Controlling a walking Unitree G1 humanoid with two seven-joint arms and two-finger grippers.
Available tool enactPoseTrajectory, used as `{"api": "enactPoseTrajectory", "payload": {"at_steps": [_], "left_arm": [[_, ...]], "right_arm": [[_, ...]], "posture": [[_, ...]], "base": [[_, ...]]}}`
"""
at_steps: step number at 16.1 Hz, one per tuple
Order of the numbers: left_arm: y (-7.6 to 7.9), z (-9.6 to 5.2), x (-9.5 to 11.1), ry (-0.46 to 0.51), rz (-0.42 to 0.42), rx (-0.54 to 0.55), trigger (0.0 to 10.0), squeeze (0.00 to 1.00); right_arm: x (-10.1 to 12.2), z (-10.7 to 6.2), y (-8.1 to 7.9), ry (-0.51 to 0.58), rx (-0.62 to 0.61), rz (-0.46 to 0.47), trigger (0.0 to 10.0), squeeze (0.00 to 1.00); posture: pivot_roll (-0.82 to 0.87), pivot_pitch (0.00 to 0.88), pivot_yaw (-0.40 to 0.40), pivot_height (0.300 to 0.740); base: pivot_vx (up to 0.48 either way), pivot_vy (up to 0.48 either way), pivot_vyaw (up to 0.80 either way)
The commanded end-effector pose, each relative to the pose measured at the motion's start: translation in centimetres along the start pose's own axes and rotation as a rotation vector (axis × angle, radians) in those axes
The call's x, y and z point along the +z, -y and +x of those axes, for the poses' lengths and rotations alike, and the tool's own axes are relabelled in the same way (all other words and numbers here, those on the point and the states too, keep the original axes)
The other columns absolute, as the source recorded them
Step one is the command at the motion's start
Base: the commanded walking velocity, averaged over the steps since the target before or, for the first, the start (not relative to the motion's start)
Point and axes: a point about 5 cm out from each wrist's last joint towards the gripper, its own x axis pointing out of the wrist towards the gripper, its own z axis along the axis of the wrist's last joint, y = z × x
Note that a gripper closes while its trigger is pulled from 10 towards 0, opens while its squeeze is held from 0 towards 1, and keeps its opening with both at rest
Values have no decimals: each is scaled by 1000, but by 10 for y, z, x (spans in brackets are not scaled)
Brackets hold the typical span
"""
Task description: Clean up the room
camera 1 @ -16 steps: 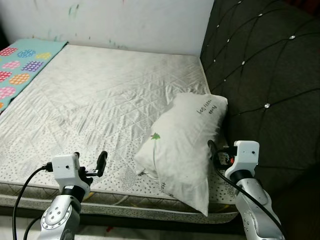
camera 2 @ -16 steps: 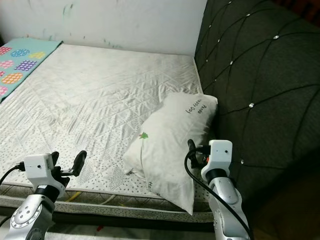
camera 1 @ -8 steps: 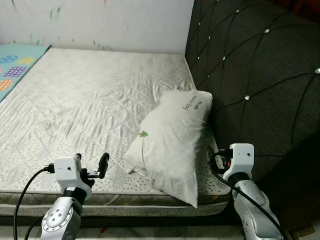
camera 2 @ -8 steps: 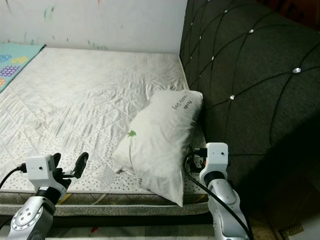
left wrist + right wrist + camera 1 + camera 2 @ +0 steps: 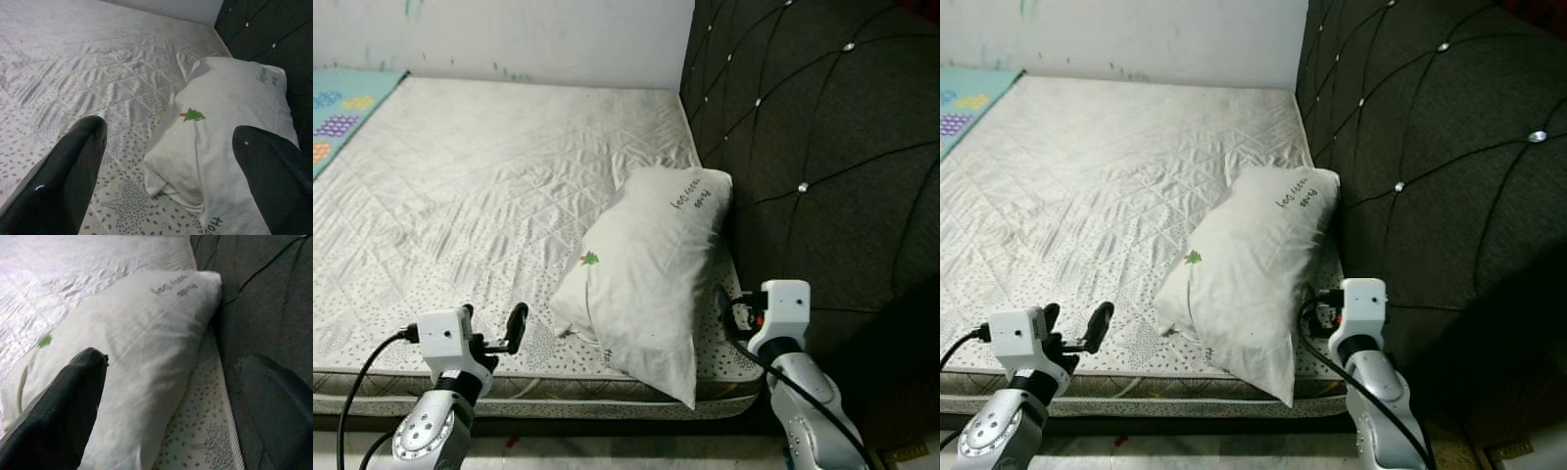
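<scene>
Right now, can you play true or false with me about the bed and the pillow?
1. The pillow lies next to the dark headboard. True.
2. The pillow has a little red heart on it. False: it has a small green tree.
3. The left gripper is open. True.
4. The right gripper is squeezing the pillow. False: it is open, beside the pillow.
5. The mattress is bright blue. False: it is whitish.

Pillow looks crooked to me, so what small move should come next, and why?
Probably ease the open right gripper forward onto the pillow, which lies skewed on the mattress, its near corner over the edge. The open left gripper is farther away.
</scene>
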Motion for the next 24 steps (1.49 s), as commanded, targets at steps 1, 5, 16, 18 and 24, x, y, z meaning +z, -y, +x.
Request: {"api": "enactPoseTrajectory", "payload": {"at_steps": [1, 5, 16, 18, 24], "left_arm": [[1, -2, 1, -3, -5, -7, 10000, 0], [2, -4, 2, -8, -10, -5, 10000, 0], [3, -3, 7, 7, -23, -4, 10000, 0], [3, -3, 8, 11, -22, -4, 10000, 0], [4, -2, 9, 19, -25, -11, 10000, 0]], "right_arm": [[1, -3, -1, -3, 5, -8, 10000, 0], [1, -3, -2, -7, 13, -7, 10000, 0], [3, -2, -5, -21, 41, -9, 10000, 0], [3, -1, -5, -22, 44, -10, 10000, 0], [3, 0, -5, -24, 52, -15, 10000, 0]], "posture": [[-105, 112, -34, 725], [-103, 118, -35, 685], [-107, 130, -41, 655], [-108, 132, -42, 655], [-109, 131, -46, 655]], "base": [[0, 0, 0], [0, 0, 0], [0, 0, 0], [0, 0, 0], [238, 0, 0]]}}
